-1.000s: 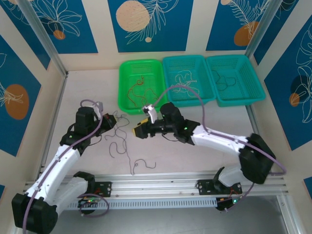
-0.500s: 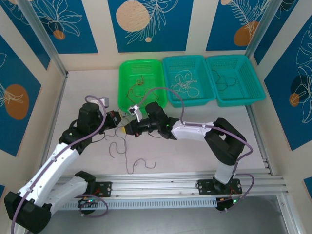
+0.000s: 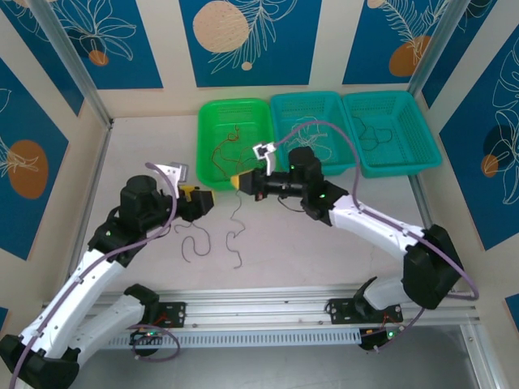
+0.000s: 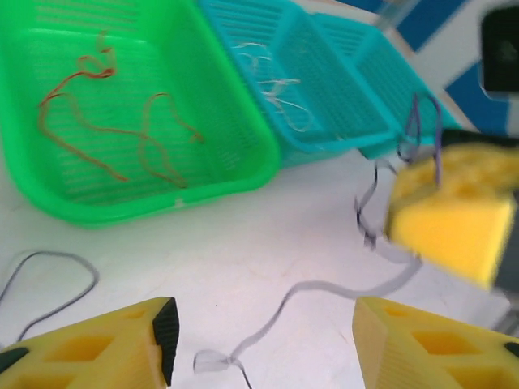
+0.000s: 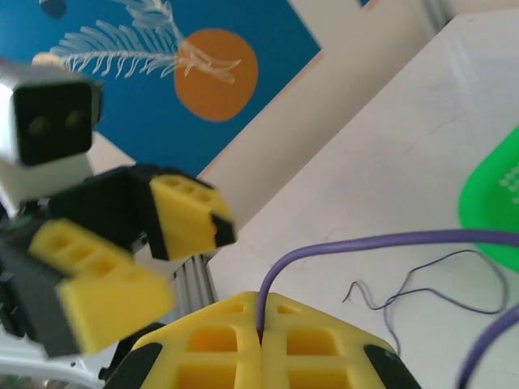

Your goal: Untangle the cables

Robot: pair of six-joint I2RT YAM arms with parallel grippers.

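Observation:
My right gripper (image 3: pixel 238 183) (image 5: pixel 261 328) is shut on a dark purple cable (image 3: pixel 235 231) (image 5: pixel 340 247), just in front of the green basket (image 3: pixel 212 174). The cable hangs from the pads down to the table and trails across it (image 4: pixel 324 288). Left of it, my left gripper (image 3: pixel 201 203) (image 4: pixel 263 340) stands open high over the table, with nothing between its fingers (image 4: pixel 154 332). A second dark cable (image 3: pixel 195 243) (image 4: pixel 57 271) lies loose and curly near the left gripper. Reddish-brown cables (image 3: pixel 229 146) (image 4: pixel 113 130) lie in the green basket.
Two teal baskets stand to the right of the green one. The middle one (image 3: pixel 284 109) holds pale cables (image 3: pixel 312 134), the right one (image 3: pixel 426 138) a dark cable (image 3: pixel 371 134). Aluminium rail (image 3: pixel 268 304) runs along the near table edge.
My right gripper has swung back and right toward the green basket, pulling the purple cable away from the other one. The left gripper stays close to where it was, jaws apart.

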